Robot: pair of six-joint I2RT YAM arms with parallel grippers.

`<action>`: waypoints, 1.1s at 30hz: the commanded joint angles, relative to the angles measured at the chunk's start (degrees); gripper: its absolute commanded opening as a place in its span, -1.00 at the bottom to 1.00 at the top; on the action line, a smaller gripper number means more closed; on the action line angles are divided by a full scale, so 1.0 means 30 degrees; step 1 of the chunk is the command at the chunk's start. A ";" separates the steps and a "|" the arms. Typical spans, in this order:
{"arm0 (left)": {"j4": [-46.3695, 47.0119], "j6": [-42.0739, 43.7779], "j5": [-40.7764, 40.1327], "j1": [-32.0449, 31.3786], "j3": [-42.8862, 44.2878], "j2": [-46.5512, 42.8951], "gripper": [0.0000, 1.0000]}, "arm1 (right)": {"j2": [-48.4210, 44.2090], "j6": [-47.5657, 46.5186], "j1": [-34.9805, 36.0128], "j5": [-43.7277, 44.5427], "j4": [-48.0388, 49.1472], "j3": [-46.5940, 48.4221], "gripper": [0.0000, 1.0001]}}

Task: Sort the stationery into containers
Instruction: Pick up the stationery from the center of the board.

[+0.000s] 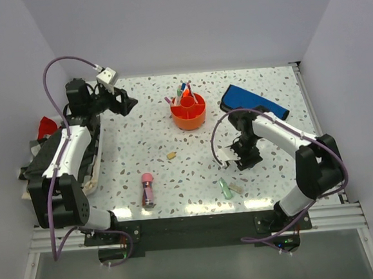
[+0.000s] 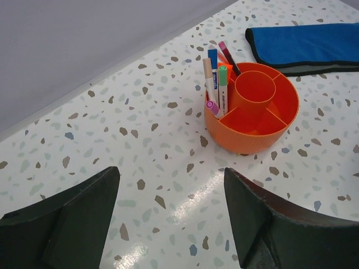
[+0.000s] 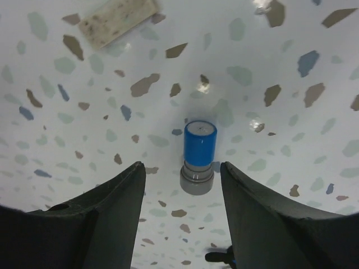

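Right end effector gapes wide around the untouched blue-capped marker, lying on its side.

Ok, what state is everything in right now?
Left gripper: open, empty.
Right gripper: open, either side of blue-capped marker, not touching.
Caddy: upright, pens in one ring compartment, centre well empty.
Glue tube: lying down, capped.
Green marker: lying down.
Eraser: lying flat.
Pouch: lying flat.

Bright, sharp, soft glare (edges distorted)
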 commanded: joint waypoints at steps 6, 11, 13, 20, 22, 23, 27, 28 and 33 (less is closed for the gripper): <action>0.0799 -0.0294 0.0319 0.0001 -0.0833 -0.1219 0.60 | -0.1595 -0.2328 -0.0011 0.2384 0.0965 -0.1997 0.21; 0.0916 -0.0499 0.0319 0.0089 -0.0600 -0.0986 0.60 | -0.0833 -0.0630 0.0018 0.2415 0.1785 -0.2845 0.20; 0.0945 -0.0528 0.0319 0.0089 -0.0482 -0.0927 0.60 | -0.0657 0.0425 -0.0011 0.2327 0.2223 -0.3139 0.20; 0.1150 -0.0762 0.0377 0.0118 -0.0189 -0.0488 0.60 | -0.0598 0.2300 -0.0011 0.1917 0.3222 -0.4106 0.17; 0.1238 -0.0822 0.0435 0.0118 -0.0189 -0.0428 0.60 | -0.0684 0.3062 0.0018 0.1888 0.3542 -0.4458 0.16; 0.1267 -0.0822 0.0436 0.0118 -0.0131 -0.0342 0.60 | -0.0802 0.3500 0.0018 0.1858 0.3661 -0.4865 0.15; 0.1297 -0.0851 0.0436 0.0118 -0.0072 -0.0195 0.60 | -0.1300 0.4235 -0.0011 0.1653 0.4042 -0.5718 0.11; 0.1326 -0.0880 0.0494 0.0118 -0.0072 -0.0165 0.60 | -0.1359 0.4469 -0.0011 0.1653 0.4217 -0.5835 0.11; 0.1560 -0.1114 0.0612 0.0118 -0.0101 0.0011 0.60 | -0.1301 0.6197 -0.0011 0.1536 0.4599 -0.6217 -0.05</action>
